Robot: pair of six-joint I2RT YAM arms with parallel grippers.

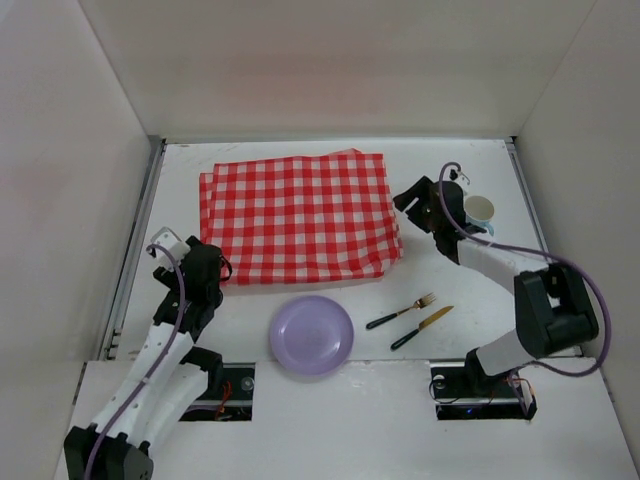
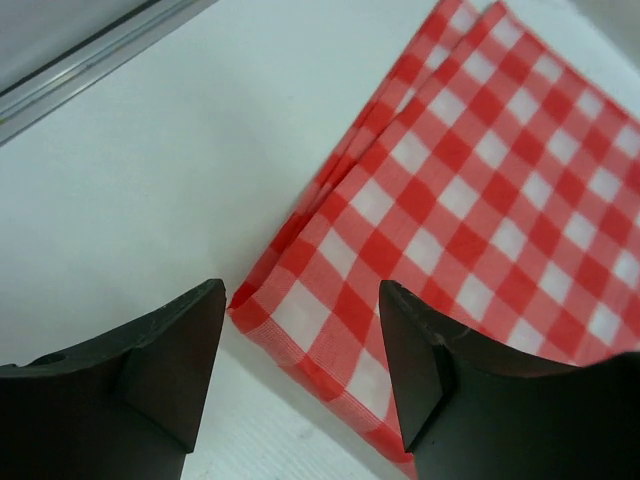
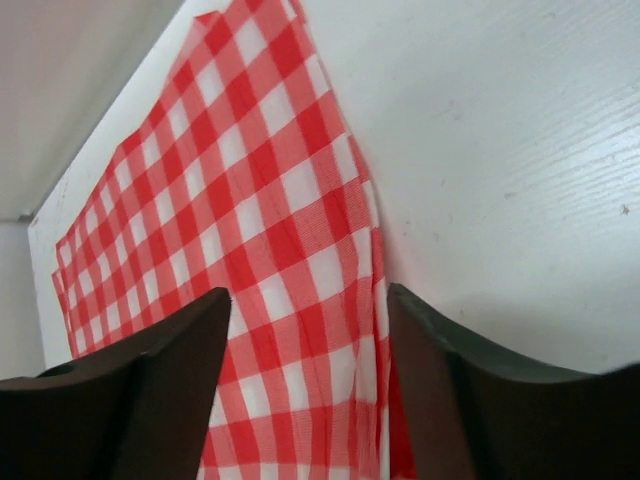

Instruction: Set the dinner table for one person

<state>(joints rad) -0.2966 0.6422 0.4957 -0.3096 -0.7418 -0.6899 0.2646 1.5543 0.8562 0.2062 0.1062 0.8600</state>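
The dinner table is a white tabletop. A folded red-and-white checked cloth lies flat at its back middle. My left gripper is open at the cloth's near left corner; in the left wrist view that corner lies on the table between the open fingers. My right gripper is open at the cloth's right edge; in the right wrist view the edge runs between its fingers. A purple plate, a fork and a knife lie near the front.
A white and pale blue cup stands right of the right wrist, partly hidden by the arm and its cable. White walls close in the table on the left, back and right. A metal rail runs along the left edge.
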